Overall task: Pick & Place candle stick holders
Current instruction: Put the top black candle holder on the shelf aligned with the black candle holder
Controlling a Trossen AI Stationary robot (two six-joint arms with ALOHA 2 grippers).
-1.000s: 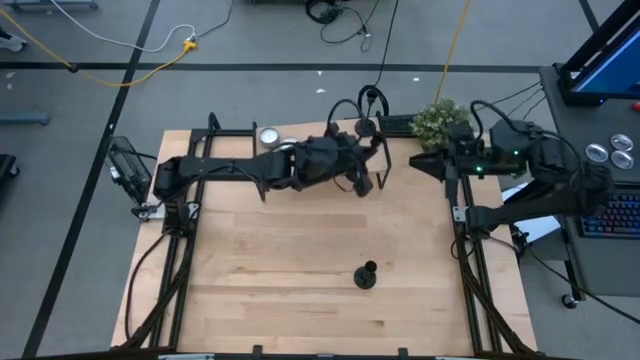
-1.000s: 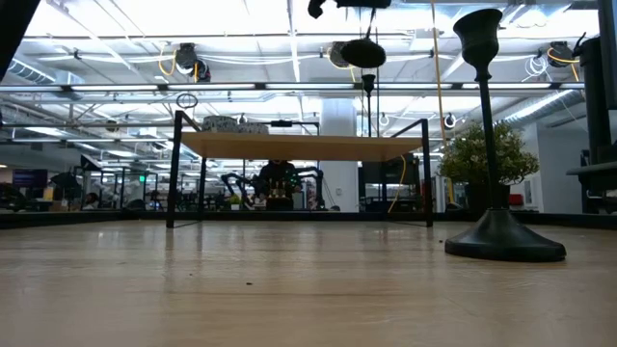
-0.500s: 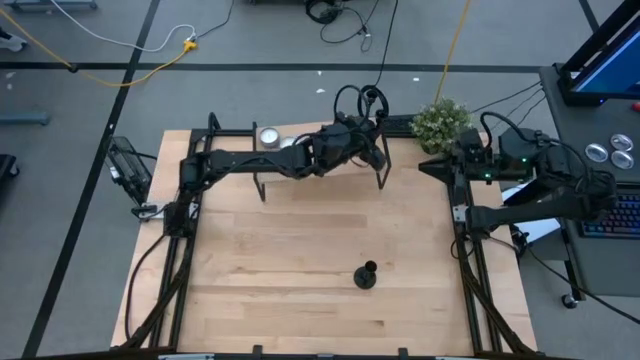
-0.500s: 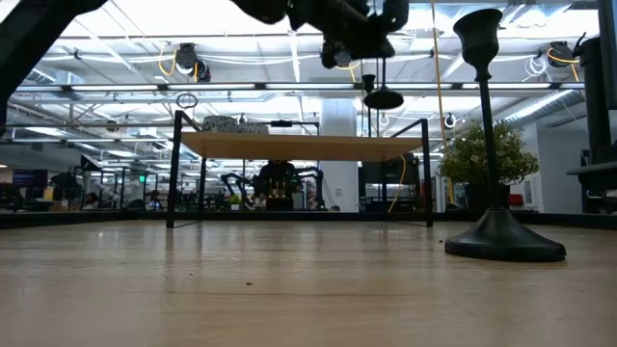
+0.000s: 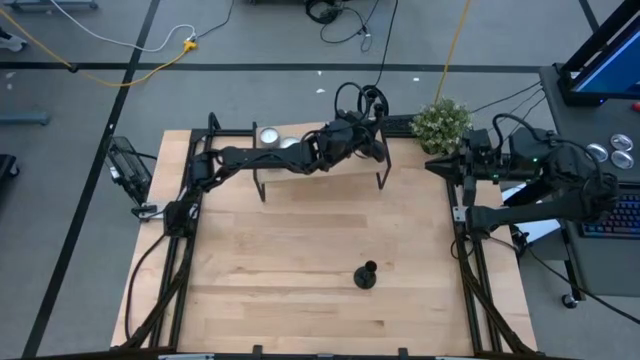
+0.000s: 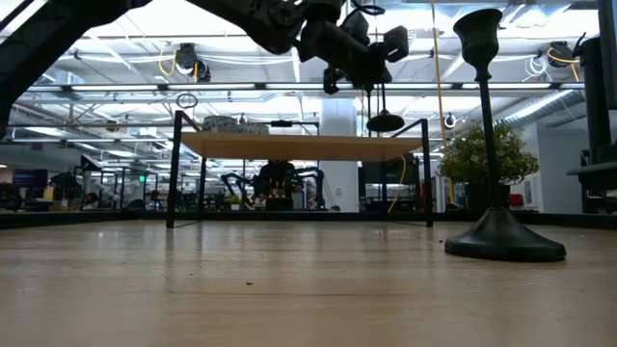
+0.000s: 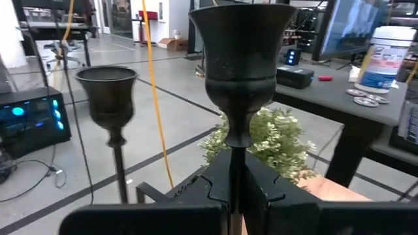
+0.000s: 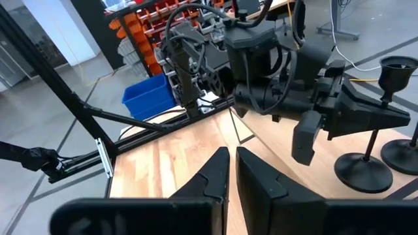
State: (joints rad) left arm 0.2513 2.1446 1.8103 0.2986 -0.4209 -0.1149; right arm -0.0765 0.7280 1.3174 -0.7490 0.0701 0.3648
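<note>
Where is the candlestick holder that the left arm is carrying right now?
In the high view it hangs in the left tool above the small raised shelf at the table's far edge, beside another holder already there.

3 black holders: one (image 5: 366, 275) upright mid-table, two (image 5: 368, 128) at raised shelf.

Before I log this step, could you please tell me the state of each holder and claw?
Held holder: upright, gripped by stem.
Left claw: shut on that stem.
Second holder: upright, free.
Table holder: standing, untouched.
Right claw: shut, empty.
</note>
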